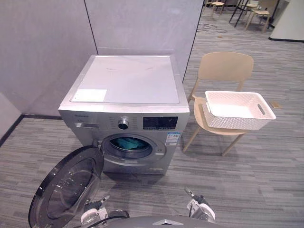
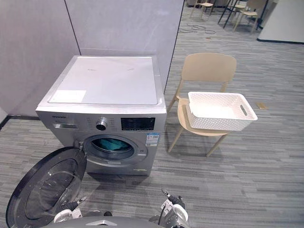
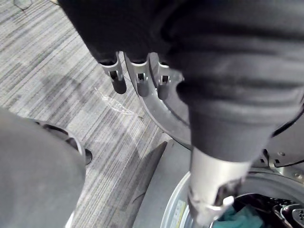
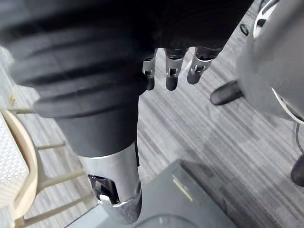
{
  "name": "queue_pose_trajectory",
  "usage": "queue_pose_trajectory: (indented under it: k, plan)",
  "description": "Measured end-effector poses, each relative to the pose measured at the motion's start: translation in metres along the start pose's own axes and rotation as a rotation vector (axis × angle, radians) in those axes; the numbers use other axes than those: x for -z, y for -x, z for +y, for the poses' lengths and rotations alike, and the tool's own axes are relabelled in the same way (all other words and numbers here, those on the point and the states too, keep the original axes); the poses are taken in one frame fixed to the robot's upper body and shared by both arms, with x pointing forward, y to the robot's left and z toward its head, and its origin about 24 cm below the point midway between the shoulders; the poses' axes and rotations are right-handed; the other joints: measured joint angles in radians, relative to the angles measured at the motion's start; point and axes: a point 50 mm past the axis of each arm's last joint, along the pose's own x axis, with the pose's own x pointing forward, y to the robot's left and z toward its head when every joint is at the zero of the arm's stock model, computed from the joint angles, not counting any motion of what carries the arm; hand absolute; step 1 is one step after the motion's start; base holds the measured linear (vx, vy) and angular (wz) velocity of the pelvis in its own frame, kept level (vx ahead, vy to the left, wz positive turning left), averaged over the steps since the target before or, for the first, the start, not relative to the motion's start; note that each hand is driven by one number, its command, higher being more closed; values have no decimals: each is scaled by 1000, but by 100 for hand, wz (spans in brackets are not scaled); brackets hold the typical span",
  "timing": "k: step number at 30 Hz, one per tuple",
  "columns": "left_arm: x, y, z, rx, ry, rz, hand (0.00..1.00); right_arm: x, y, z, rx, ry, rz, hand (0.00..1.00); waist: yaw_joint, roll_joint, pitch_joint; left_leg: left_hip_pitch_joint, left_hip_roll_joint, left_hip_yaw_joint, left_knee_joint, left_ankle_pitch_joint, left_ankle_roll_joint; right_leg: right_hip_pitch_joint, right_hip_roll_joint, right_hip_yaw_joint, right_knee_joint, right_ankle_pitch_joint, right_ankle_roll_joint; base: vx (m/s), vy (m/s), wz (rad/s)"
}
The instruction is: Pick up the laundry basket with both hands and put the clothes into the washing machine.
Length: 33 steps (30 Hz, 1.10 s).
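Washer (image 1: 126,85) is in front of us against grey partition panels, with its door (image 1: 66,187) swung wide open to our left and hanging low over the floor. Teal clothes (image 1: 127,144) lie inside the drum, and we also see a bit of them past the thumb in the left wrist view.

Basket (image 1: 232,122) is white and perforated with a slot handle on its end wall. It sits upright on the seat of a beige chair (image 1: 225,66) just right of the washer, and its white floor is visible. Neither hand touches it.

Left hand (image 3: 141,78) hangs low by the open door with fingers straight and relaxed, holding nothing. Right hand (image 4: 172,71) hangs low on the other side above the striped floor, well apart from the basket, fingers likewise loose and empty.

Labels and print:
- A white sheet (image 1: 89,95) lies flat on the washer top at the front left corner. We can't make out any text on it.
- There is a small badge on the left of the control panel (image 1: 81,125), too small for us to read.
- The dial (image 1: 123,124) is mid-panel, with a dark display (image 1: 160,122) to its right carrying faint markings we can't read.
- A blue-and-white sticker (image 1: 173,138) sits under the display beside the drum opening. Its print is too fine for us.

More chairs (image 1: 259,12) stand far back.
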Motion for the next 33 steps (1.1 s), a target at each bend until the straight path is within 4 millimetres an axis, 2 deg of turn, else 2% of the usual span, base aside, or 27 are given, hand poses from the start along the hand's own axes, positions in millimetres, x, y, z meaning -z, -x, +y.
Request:
queue_pose_trajectory:
  k: [2, 4, 5, 7, 8, 9, 10, 12, 13, 14, 15, 16, 17, 18, 19, 20, 21, 22, 23, 24, 25, 26, 27, 29, 30, 32, 33]
  plan:
    - [-1, -1, 1, -2, -18, -7, 0, 2, 0, -3, 6, 1, 5, 0, 0, -22, 9, 38, -23, 32, -51, 1, -1, -25, -22, 16, 32, -1, 0, 3, 99, -66]
    - [-3, -2, 5, 2, -47, -12, 0, 4, 1, -8, 19, 2, 10, 0, -7, -47, 21, 90, -41, 79, -95, 4, -5, -65, -55, 16, 121, -11, -15, 31, 60, -67]
    - [-2, -2, 7, 2, -71, -11, 0, 5, 0, -11, 28, 7, 11, 0, -11, -47, 21, 101, -43, 82, -101, 5, -7, -67, -57, 13, 137, -18, -26, 53, 10, -32]
    - [-2, -4, 12, -4, -140, -8, 0, 14, 2, -28, 79, 6, 36, 0, -24, -51, 24, 132, -38, 98, -114, 20, -30, -72, -59, 2, 167, -44, -79, 75, 3, -39]
    - [-2, -4, 12, -6, -146, -6, 0, 15, 2, -31, 89, -4, 43, 0, -28, -42, 24, 138, -33, 106, -116, 23, -32, -72, -62, -12, 174, -57, -102, 88, -6, -42]
    - [0, -4, 13, -10, -139, 2, 0, 23, 4, -44, 128, -24, 75, 0, -28, -50, 25, 147, -29, 121, -118, 26, -33, -71, -81, -68, 185, -72, -127, 107, -4, -52]
    - [1, -5, 16, -21, -124, 8, 0, 28, 4, -55, 167, -44, 97, 0, -29, -37, 24, 153, -24, 146, -124, 28, -31, -72, -98, -120, 188, -71, -127, 106, -7, -60]
    - [2, -6, 22, -39, -113, 23, 0, 37, 6, -61, 191, -57, 140, 0, -33, -51, 23, 159, -17, 165, -129, 27, -35, -74, -102, -153, 182, -59, -119, 98, -27, -52]
    - [2, -7, 27, -51, -115, 30, 0, 45, 8, -66, 214, -72, 175, 0, -42, -51, 27, 159, -11, 167, -131, 28, -42, -80, -98, -155, 178, -52, -99, 120, -68, -39]
    - [2, -8, 29, -57, -113, 36, 0, 51, 10, -69, 229, -93, 203, 0, -46, -69, 20, 161, -6, 175, -130, 30, -42, -81, -91, -153, 170, -47, -72, 103, -64, -29]
    - [3, -8, 31, -61, -112, 39, 0, 54, 10, -70, 236, -106, 213, 0, -45, -62, 24, 161, -4, 178, -130, 30, -45, -81, -85, -148, 161, -41, -49, 101, -56, -33]
    - [3, -8, 34, -70, -109, 42, 0, 56, 10, -71, 247, -144, 228, 0, -42, -68, 18, 163, 5, 182, -129, 28, -49, -74, -65, -138, 126, -17, 8, 100, -46, -44]
    - [4, -9, 39, -84, -101, 54, 0, 56, 10, -73, 254, -159, 234, 0, -40, -56, 21, 167, 19, 178, -128, 26, -55, -64, -38, -131, 85, -5, 21, 124, -66, -47]
    - [6, -9, 42, -93, -100, 61, 0, 56, 10, -73, 253, -159, 235, 0, -40, -50, 24, 170, 26, 169, -128, 26, -59, -61, -25, -126, 71, -1, 19, 138, -92, -57]
    - [9, -9, 48, -107, -99, 73, 0, 55, 9, -74, 255, -150, 243, 0, -38, -59, 23, 192, 45, 147, -129, 14, -77, -51, -2, -117, 61, 4, 13, 128, -109, -54]
    - [12, -8, 54, -121, -105, 88, 0, 53, 8, -70, 241, -137, 236, 0, -41, -43, 29, 205, 66, 157, -128, 9, -91, -49, 19, -108, 66, -9, 4, 86, -81, -47]
    - [14, -8, 57, -129, -106, 94, 0, 53, 8, -70, 240, -137, 237, 0, -43, -44, 29, 205, 80, 159, -115, 0, -104, -47, 29, -108, 70, -21, 2, 71, -96, -30]
    - [15, -8, 65, -149, -102, 99, 0, 54, 8, -68, 231, -119, 240, 0, -44, -54, 24, 176, 119, 154, -19, -33, -153, -46, 45, -107, 77, -39, -8, 65, -100, -20]
    - [15, -8, 70, -162, -98, 100, 0, 58, 10, -72, 237, -100, 248, 0, -43, -63, 19, 139, 146, 141, 69, -55, -181, -46, 54, -105, 77, -46, -9, 137, -265, -34]
    - [16, -7, 75, -183, -74, 103, 0, 55, 9, -70, 221, -62, 240, 0, -38, -64, 18, 46, 223, 96, 306, -73, -177, -37, 81, -96, 65, -53, -20, 127, -318, -55]
    - [18, -6, 74, -189, -38, 106, 0, 47, 6, -70, 206, -16, 213, 0, -26, -39, 33, -41, 305, 42, 538, -46, -78, -9, 124, -80, 47, -54, -37, 118, -316, -78]
    - [22, -5, 73, -186, -16, 117, 0, 40, 3, -71, 195, 35, 191, 0, -15, -20, 42, -96, 333, -30, 661, 15, -4, 7, 153, -48, 44, -60, -49, 127, -222, -128]
    - [30, -3, 73, -186, 11, 138, 0, 32, 0, -71, 179, 91, 166, 0, 7, -10, 44, -144, 318, -141, 757, 179, -4, 20, 173, 16, 43, -67, -63, 141, -135, -121]
    - [33, -1, 70, -174, 11, 142, 0, 23, -3, -62, 153, 101, 134, 0, 16, -23, 46, -195, 291, -208, 826, 313, -20, 24, 176, 67, 27, -69, -78, 218, -136, -95]
    - [32, -1, 59, -140, 14, 125, 0, 11, -5, -59, 150, 96, 93, 0, 18, -3, 54, -271, 270, -221, 941, 168, -35, 25, 179, 99, 13, -64, -98, 215, -115, -62]
    - [31, 0, 52, -119, 8, 114, 0, 1, -8, -56, 141, 96, 62, 0, 21, 15, 70, -310, 234, -213, 973, 58, -32, 40, 179, 126, -8, -61, -103, 206, -64, -43]
    - [34, 2, 48, -112, 15, 110, 0, -6, -8, -52, 127, 87, 29, 0, 25, 32, 76, -330, 185, -210, 926, -16, -33, 61, 180, 142, -28, -57, -101, 267, -29, -54]
